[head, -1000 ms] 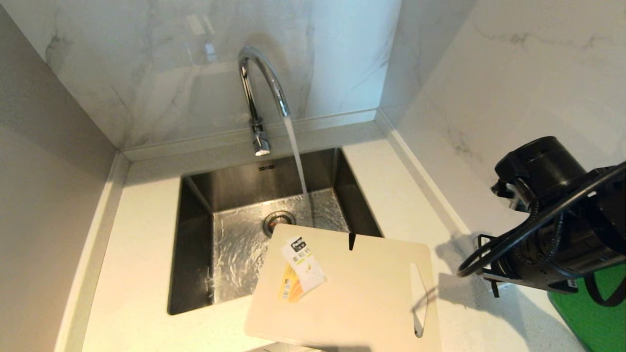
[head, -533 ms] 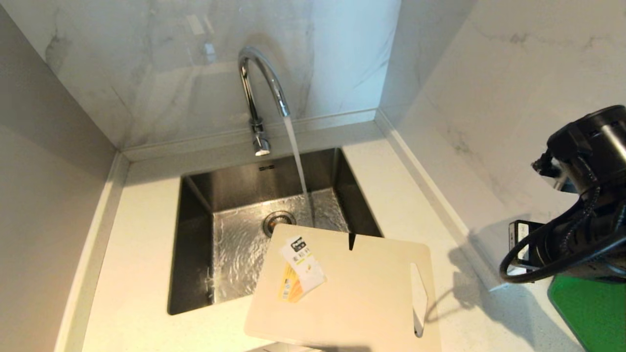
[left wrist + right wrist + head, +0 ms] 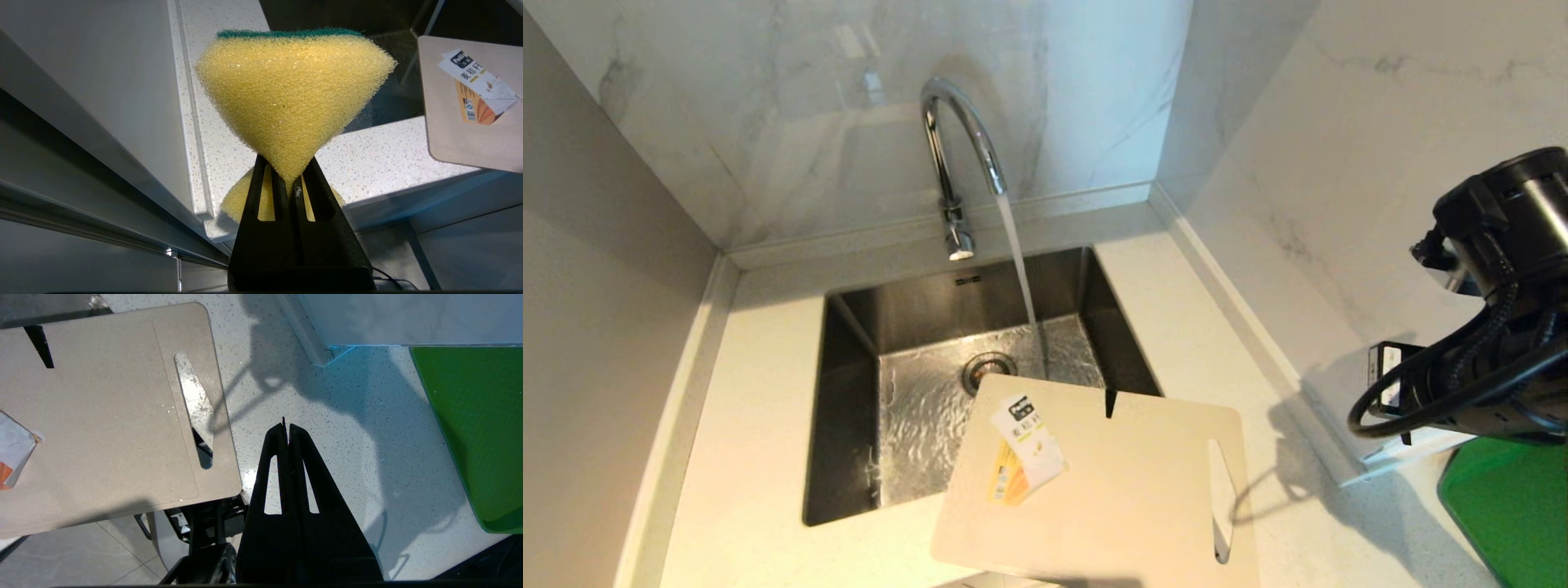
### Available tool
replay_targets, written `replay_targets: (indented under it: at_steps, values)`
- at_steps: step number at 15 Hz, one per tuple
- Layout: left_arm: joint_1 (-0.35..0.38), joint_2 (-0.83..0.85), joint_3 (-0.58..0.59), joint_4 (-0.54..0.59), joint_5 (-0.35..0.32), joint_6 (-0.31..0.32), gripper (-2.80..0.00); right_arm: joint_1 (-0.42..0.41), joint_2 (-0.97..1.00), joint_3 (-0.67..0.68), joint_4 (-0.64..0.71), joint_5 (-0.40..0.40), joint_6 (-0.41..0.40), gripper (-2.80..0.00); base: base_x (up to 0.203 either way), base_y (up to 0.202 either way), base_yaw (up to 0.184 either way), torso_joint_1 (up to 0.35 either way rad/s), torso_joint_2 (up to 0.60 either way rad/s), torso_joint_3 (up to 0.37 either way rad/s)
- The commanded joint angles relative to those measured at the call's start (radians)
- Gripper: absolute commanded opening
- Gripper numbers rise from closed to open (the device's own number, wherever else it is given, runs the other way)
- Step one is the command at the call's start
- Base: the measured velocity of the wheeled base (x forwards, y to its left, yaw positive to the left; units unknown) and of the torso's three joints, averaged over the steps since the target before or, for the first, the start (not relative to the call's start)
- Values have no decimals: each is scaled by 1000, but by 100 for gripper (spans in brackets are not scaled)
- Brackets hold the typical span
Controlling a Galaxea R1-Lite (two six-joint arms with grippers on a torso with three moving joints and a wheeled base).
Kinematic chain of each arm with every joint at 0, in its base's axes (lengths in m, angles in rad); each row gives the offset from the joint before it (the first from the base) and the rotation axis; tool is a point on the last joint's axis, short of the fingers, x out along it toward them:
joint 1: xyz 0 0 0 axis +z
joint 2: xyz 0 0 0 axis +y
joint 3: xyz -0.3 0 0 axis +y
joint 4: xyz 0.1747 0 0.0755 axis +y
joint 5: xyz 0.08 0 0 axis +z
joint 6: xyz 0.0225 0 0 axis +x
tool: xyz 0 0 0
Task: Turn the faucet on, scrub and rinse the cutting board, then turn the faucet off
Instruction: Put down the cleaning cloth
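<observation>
While water runs from the faucet (image 3: 956, 139) into the sink (image 3: 849, 408), the cutting board (image 3: 1111, 490) lies nearest the robot, at the front of the countertop (image 3: 743, 457). Its far left corner juts over the sink basin, and in the right wrist view its near edge overhangs the counter front above the floor. The paper label (image 3: 1023, 449) sits toward its left side, the edge notch (image 3: 1109, 402) on its far edge, and the handle hole (image 3: 1221, 498) runs along its right-hand short end.

The right gripper (image 3: 286, 426) hangs over bare counter just beside that handle end, jaws pressed together and holding nothing, with the board off to its left. The board's long axis runs roughly left to right across the robot's front, so the right arm (image 3: 1494, 327) looks the nearer one for taking the handle end — though the jaws would have to part first.

The left gripper (image 3: 292, 185) is outside the head view; its own camera shows it clenched on a yellow sponge (image 3: 290, 94) with a green scouring face, pinched to a waist between the fingers, with the board's label corner off to one side.

To the right of the right gripper lies a green mat (image 3: 1511, 498), and beyond the gripper the marble wall (image 3: 1339, 122). Farthest back the stream lands on the basin floor beside the drain (image 3: 987, 369), just beyond the board's far edge — the board is not yet under the water.
</observation>
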Motion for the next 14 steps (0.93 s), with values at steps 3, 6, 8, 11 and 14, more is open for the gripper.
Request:
replay_targets:
  at_steps: [3,6,8,11,14]
  values:
    - [0,0,0,1,0,0,-280,2,-3,1,0,0,42,-280,0,0,0,0,0,0]
    - [0,0,0,1,0,0,-280,-1,-8,-5,-1,-25,38,-280,0,0,0,0,0,0]
    - [0,0,0,1,0,0,-280,-4,-4,-13,-1,-43,44,-280,0,0,0,0,0,0]
    - [0,0,0,1,0,0,-280,-50,-15,-71,35,-46,-6,-280,0,0,0,0,0,0]
    - [0,0,0,-1,0,0,-280,-144,-53,-123,98,3,-291,-280,0,0,0,0,0,0]
